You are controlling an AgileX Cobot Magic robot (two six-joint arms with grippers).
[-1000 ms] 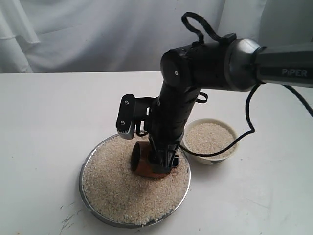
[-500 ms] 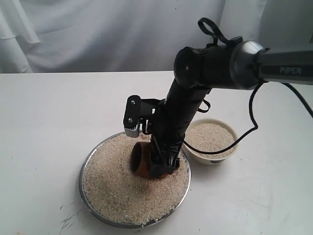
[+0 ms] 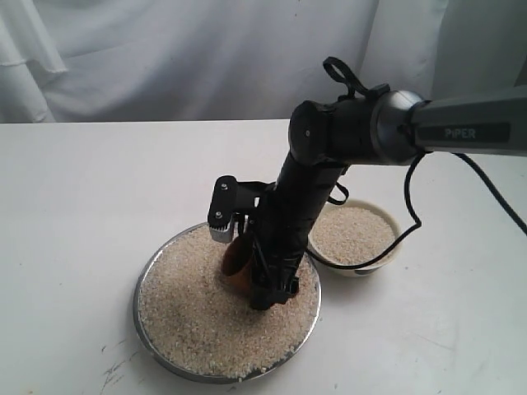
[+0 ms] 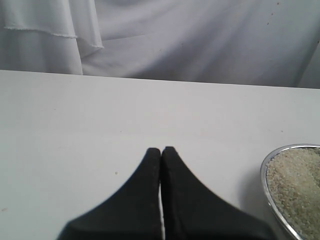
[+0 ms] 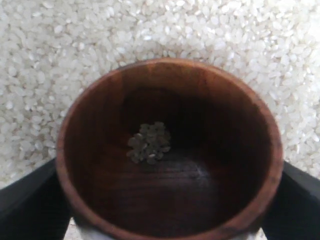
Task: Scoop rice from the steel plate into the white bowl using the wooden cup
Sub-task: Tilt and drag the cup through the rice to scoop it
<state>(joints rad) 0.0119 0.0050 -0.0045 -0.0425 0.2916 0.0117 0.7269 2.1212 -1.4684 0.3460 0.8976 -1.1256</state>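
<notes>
- Vs a sec ago: R arm leans steeper and its elbow sits further left. The wooden cup (image 3: 235, 262) has shifted a bit toward the back of the plate, mouth now tipped more upward than sideways.
- Nearest: steel plate (image 3: 137, 306), nearly full of rice (image 3: 198, 325), spread fairly level to the rim.
- On that rice, right of plate centre: the cup, tilted, base down in the grains. The right gripper (image 5: 160, 212) is open around it, one finger on each side.
- Cup inside is dark and almost empty, only a small clump of grains at the bottom.
- Step, as I judge it: scoop not yet in hand, cup not yet loaded. Next needs the right gripper closed on the cup, then the lip driven down and fwd through the rice, then rolled upright before lifting.
- Further back, just right of the plate: white bowl (image 3: 393, 250), already mostly full, so pour gently or it spills over.
- Left gripper (image 4: 161, 152): off to the side over bare table (image 4: 75, 115), jaws closed together, holding nothing.
</notes>
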